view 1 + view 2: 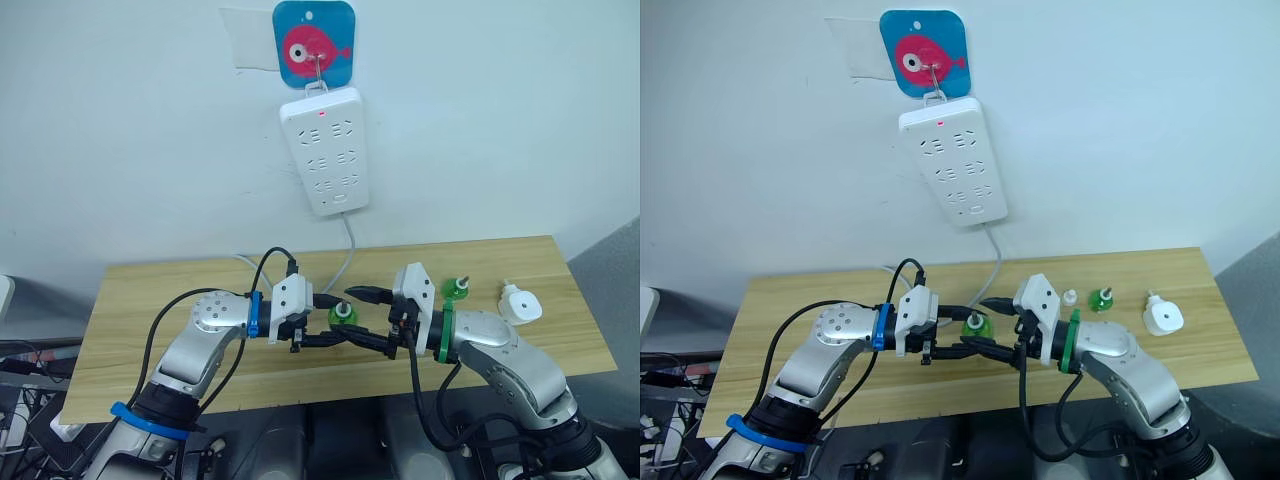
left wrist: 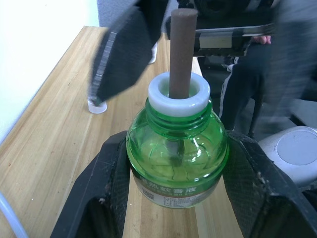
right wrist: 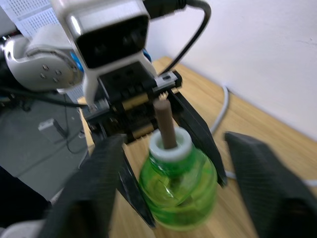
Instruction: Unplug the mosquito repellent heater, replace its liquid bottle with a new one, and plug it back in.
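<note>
Your mosquito repellent heater [image 1: 521,304] lies unplugged on the wooden table [image 1: 150,290], at about three o'clock from the grippers and well apart from them, so the swap can go on with the body set aside. At the centre, the left gripper [image 1: 340,337] is clamped on a green liquid bottle [image 2: 177,161], one finger against each side of its belly; that keeps it upright with the brown wick [image 2: 180,49] standing free out of the white collar. The right gripper [image 3: 173,163] faces it from the other side with its fingers spread wide around the bottle, touching nothing as far as you can see, probably placed to take the bottle. Just at nine o'clock from the heater stands a second green bottle [image 1: 456,290]. Up at twelve o'clock, the white power strip [image 1: 324,150] hangs on the wall, its red light on, waiting for the heater.
</note>
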